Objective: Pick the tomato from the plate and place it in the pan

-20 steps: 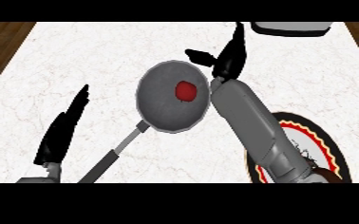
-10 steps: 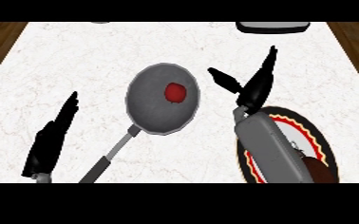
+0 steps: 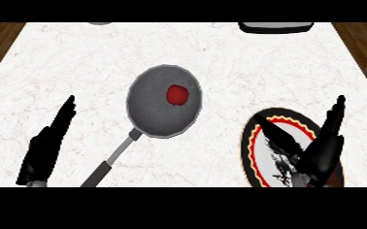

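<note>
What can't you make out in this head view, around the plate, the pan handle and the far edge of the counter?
- Round patterned plate: its lower right part is hidden by the black right hand, and the view's lower edge cuts it off.
- Grey frying pan holding the red tomato: the handle's end runs out at the lower edge.
- Dark object and grey object at the counter's far edge: cut off, unidentifiable.
- Black left hand: wrist cut off below.
</note>
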Robot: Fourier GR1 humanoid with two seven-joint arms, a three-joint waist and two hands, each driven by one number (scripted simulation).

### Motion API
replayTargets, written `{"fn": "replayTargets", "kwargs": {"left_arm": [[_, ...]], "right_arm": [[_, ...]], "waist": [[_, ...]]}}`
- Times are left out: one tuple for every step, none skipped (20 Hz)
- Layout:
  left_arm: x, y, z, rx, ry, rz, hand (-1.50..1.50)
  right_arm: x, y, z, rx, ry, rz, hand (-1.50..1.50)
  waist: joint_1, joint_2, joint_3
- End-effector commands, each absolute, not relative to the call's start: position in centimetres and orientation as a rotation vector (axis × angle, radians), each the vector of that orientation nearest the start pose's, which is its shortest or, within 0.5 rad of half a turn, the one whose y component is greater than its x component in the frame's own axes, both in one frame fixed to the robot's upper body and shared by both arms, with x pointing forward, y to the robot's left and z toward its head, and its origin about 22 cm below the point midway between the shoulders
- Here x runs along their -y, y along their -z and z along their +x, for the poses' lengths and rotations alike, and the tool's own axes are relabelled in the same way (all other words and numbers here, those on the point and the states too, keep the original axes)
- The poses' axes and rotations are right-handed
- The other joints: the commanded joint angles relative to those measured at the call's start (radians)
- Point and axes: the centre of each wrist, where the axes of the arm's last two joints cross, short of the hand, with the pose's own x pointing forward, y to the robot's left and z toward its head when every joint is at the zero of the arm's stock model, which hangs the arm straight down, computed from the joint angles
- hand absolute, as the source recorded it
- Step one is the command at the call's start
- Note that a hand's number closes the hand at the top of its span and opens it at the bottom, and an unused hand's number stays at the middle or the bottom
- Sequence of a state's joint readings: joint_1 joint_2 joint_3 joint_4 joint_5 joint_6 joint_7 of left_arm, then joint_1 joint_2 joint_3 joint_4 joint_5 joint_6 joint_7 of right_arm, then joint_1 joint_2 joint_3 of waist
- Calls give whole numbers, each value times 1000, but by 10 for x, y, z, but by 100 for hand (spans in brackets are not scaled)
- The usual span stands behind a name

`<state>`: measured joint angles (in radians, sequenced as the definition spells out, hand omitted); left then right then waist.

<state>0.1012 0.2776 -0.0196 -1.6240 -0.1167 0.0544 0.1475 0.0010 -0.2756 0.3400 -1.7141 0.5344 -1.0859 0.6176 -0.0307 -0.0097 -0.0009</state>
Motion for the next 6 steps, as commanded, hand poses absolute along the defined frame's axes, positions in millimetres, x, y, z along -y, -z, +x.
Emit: {"fn": "replayTargets", "kwargs": {"left_arm": [[-277,-1,220,1356,232,335,0],[-295,4,213,1364,239,345,0],[-289,-3,221,1376,248,333,0],[-285,-15,206,1366,244,358,0],[-294,-16,228,1373,241,369,0],[-311,-17,214,1364,245,349,0]], "right_arm": [[233,-44,169,1443,374,-914,-150],[245,-59,168,1464,363,-928,-150],[237,-64,161,1440,378,-910,-150],[244,-63,149,1449,360,-915,-150],[243,-66,131,1456,355,-875,-150],[252,-64,136,1441,351,-902,-150]], "waist": [[7,5,1],[14,6,1],[17,7,0],[20,5,1],[6,5,2],[20,6,2]]}}
